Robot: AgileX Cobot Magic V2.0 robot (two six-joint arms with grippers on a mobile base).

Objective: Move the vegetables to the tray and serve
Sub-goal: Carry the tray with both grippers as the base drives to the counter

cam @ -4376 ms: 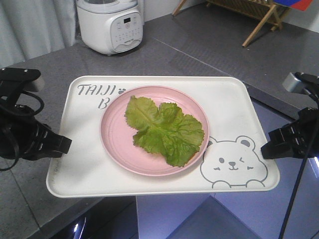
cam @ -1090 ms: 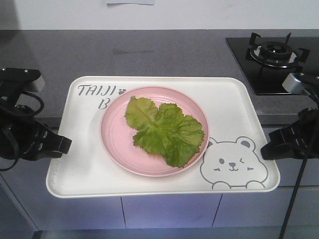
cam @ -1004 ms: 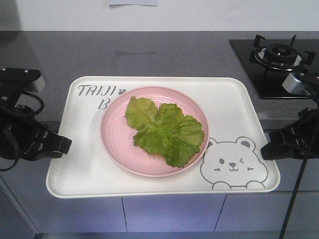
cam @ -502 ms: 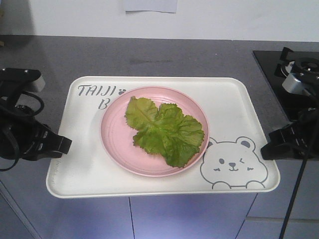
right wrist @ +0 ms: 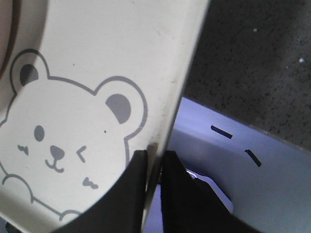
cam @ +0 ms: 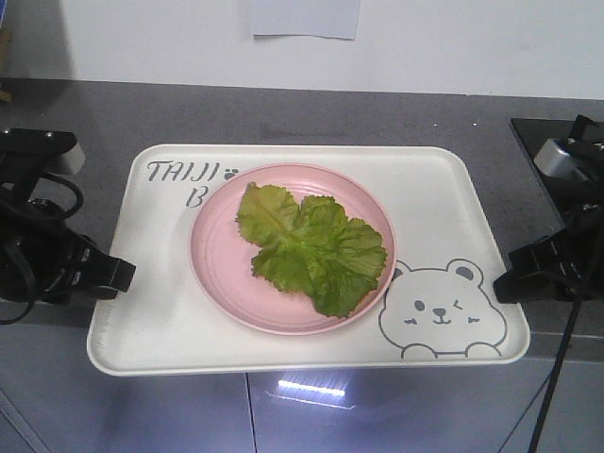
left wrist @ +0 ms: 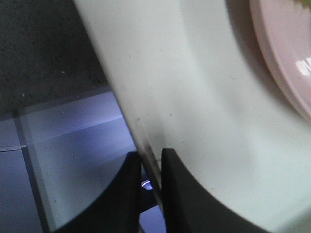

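Note:
The cream-white tray [cam: 444, 198] with the bear drawing hangs in the air in front of a grey counter, held at both short sides. A round pink plate [cam: 217, 255] rests on it, carrying the green crinkled vegetables [cam: 311, 247]. My left gripper [cam: 121, 275] is shut on the tray's left rim [left wrist: 146, 145], one finger above and one below. My right gripper [cam: 503, 281] is shut on the tray's right rim [right wrist: 160, 141] beside the bear. Only the plate's edge [left wrist: 286, 63] shows in the left wrist view.
A grey speckled countertop [cam: 311, 118] runs behind the tray, with a white wall and a paper sheet [cam: 304, 17] above. A black stove edge [cam: 557, 142] is at the far right. Pale cabinet fronts [cam: 377, 415] lie below the tray.
The tray, plate and grippers keep the same place in the view. The background has slid rightward: the stove has moved nearly out at the right and the paper on the wall has come further in.

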